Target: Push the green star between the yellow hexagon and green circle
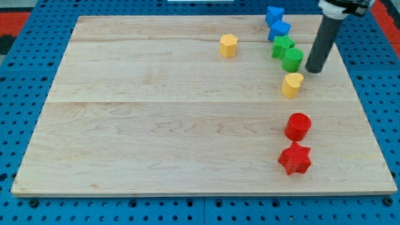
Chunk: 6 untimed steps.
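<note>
The green star (282,46) lies near the view's top right, touching the green circle (292,60) just below and to its right. The yellow hexagon (228,45) sits to the view's left of the star, well apart from it. My tip (313,69) rests on the board just to the view's right of the green circle, very close to it. The rod rises from there toward the view's top right.
Two blue blocks (274,15) (280,29) sit just above the green star. A yellow heart-like block (291,84) lies below the green circle. A red circle (297,126) and a red star (294,158) lie lower right. The wooden board (156,125) sits on a blue pegboard.
</note>
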{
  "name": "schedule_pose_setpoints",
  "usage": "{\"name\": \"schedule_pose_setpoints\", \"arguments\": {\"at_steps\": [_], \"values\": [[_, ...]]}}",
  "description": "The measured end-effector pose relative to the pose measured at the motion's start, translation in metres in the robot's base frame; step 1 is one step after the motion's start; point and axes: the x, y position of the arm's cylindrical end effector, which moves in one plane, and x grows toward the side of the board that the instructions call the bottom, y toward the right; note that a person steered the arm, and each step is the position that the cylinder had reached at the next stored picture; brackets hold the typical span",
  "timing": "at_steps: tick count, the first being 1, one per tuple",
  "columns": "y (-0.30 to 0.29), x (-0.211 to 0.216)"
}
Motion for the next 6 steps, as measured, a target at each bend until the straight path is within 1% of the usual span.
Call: {"name": "schedule_pose_setpoints", "arguments": {"at_steps": [1,2,3,5,6], "values": [[0.012,-0.041],[0.010,-0.062],[-0.009,-0.063],[-0.072,-0.063],[-0.073,-0.063]]}}
